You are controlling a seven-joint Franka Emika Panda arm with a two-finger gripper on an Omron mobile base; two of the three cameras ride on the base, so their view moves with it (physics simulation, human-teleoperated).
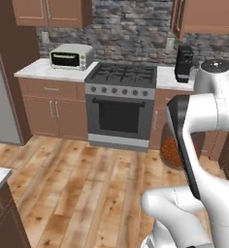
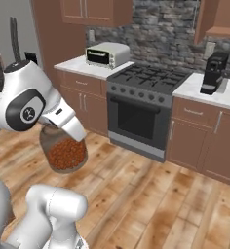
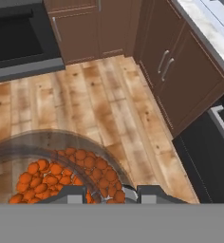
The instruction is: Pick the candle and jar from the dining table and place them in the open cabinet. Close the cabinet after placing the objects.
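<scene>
1. In our hand view the gripper (image 3: pixel 107 193) sits at the bottom edge, its two dark fingertips (image 3: pixel 69 194) drawn in on the rim of the glass jar (image 3: pixel 57 166); we are pinching the jar, and its orange-brown granules show through the clear lid.
2. From our right base view the jar (image 2: pixel 64 151) hangs under the wrist, clear of the wooden floor (image 2: pixel 151 194). In our left base view much of it (image 1: pixel 171 151) shows behind the forearm.
3. Farther out stands the steel oven range (image 2: pixel 139 109) between brown base cabinets.
4. On the marble counter (image 2: pixel 78 65) left of it we see a toaster oven (image 2: pixel 107 54); right of it, a black coffee machine (image 2: pixel 213 73).
5. Brown wall cabinets (image 1: pixel 51 12) hang against the stone backsplash.
</scene>
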